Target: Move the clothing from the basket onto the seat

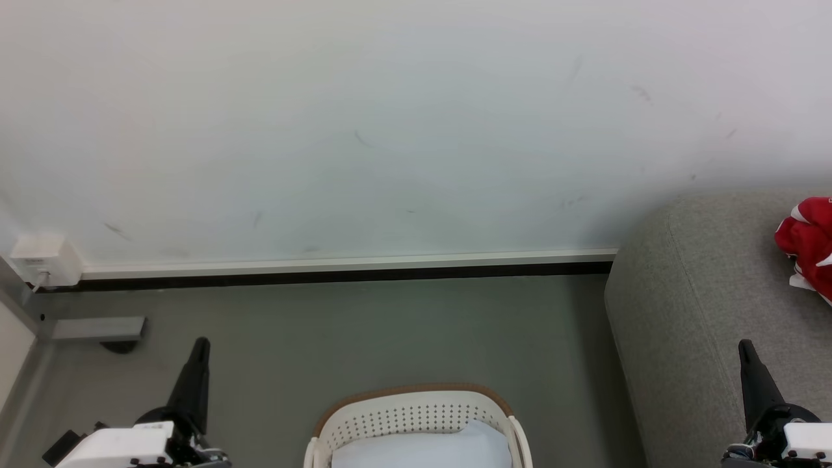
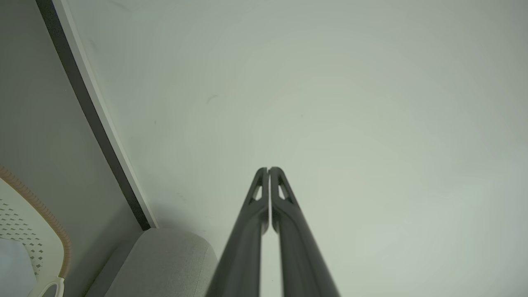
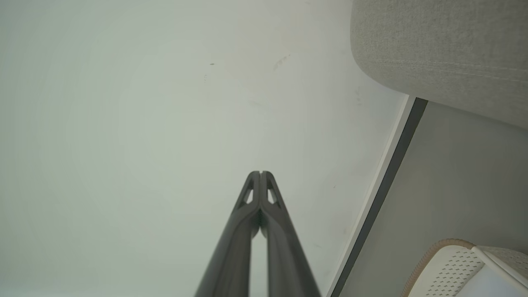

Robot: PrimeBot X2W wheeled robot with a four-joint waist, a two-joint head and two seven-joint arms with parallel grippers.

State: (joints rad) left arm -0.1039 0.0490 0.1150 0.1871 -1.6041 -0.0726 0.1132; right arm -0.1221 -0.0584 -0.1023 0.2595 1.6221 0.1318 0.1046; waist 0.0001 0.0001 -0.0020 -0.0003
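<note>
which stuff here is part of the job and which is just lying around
Job: red and white fabric clothing; white perforated plastic basket; grey upholstered seat.
Just there: white box on the wall; grey bar on the floor.

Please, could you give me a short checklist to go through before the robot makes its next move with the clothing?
1. Left gripper empty, fingers together: ok.
2. Right gripper empty, fingers together: ok.
3. Red clothing lying on the seat: ok.
4. Basket free of red clothing: cannot tell; its near part is cut off, and a pale surface shows inside.
5. Both grippers apart from the basket: ok.
</note>
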